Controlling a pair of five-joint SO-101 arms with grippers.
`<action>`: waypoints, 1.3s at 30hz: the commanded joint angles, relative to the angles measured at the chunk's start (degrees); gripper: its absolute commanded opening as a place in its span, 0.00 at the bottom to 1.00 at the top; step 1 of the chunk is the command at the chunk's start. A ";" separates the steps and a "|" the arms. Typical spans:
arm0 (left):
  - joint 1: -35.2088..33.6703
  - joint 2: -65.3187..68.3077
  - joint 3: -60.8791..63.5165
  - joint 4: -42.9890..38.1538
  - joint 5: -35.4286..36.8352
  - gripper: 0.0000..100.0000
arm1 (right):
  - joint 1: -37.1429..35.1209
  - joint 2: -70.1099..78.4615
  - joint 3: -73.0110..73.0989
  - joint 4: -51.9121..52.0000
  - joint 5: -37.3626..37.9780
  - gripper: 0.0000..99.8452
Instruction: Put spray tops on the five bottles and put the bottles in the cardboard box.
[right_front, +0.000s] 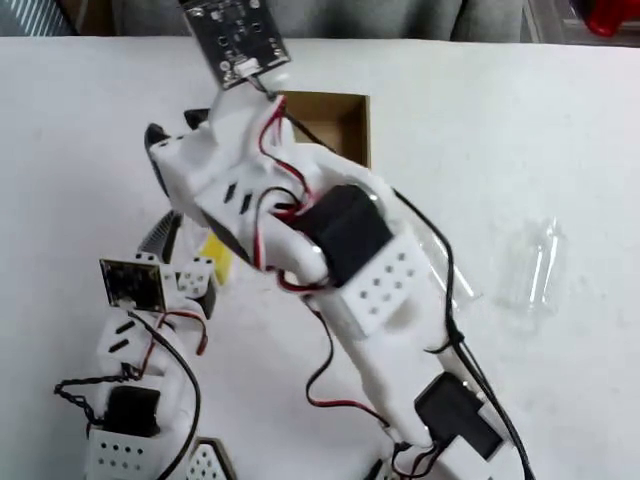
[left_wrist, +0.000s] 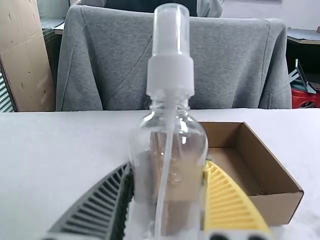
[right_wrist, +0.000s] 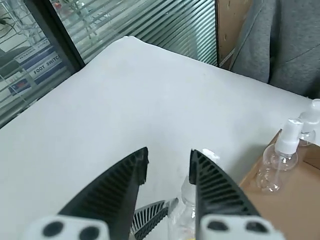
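Observation:
My left gripper (left_wrist: 167, 169) is shut on a clear bottle (left_wrist: 169, 150) that stands upright with a white spray top (left_wrist: 170, 50) on its neck, between the grey and yellow fingers (left_wrist: 225, 200). My right gripper (right_wrist: 168, 155) hangs open just above that bottle (right_wrist: 186, 212), its black fingers apart and nothing between them. Beyond and to the right of the held bottle is the cardboard box (left_wrist: 267, 187). Two bottles with spray tops (right_wrist: 277, 162) stand there, one inside the box (right_wrist: 252, 177) and one just beyond it. In the high view the right arm covers most of the box (right_front: 350, 112).
Another clear bottle (right_front: 535, 262) lies on its side on the white table, right of the arms. A grey-covered chair (left_wrist: 100, 60) stands behind the table's far edge. The right arm's cables and body (right_front: 350, 250) cross the middle of the table.

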 joint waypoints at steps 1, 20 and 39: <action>0.22 -1.10 -0.53 -1.93 0.53 0.05 | 0.57 -0.84 -6.95 5.58 0.79 0.10; 0.13 -1.10 -0.79 -1.76 0.70 0.05 | 3.21 -12.70 20.48 19.91 8.18 0.02; -2.86 -0.92 -6.59 4.66 2.02 0.02 | 2.68 -34.33 73.32 -12.18 7.91 0.02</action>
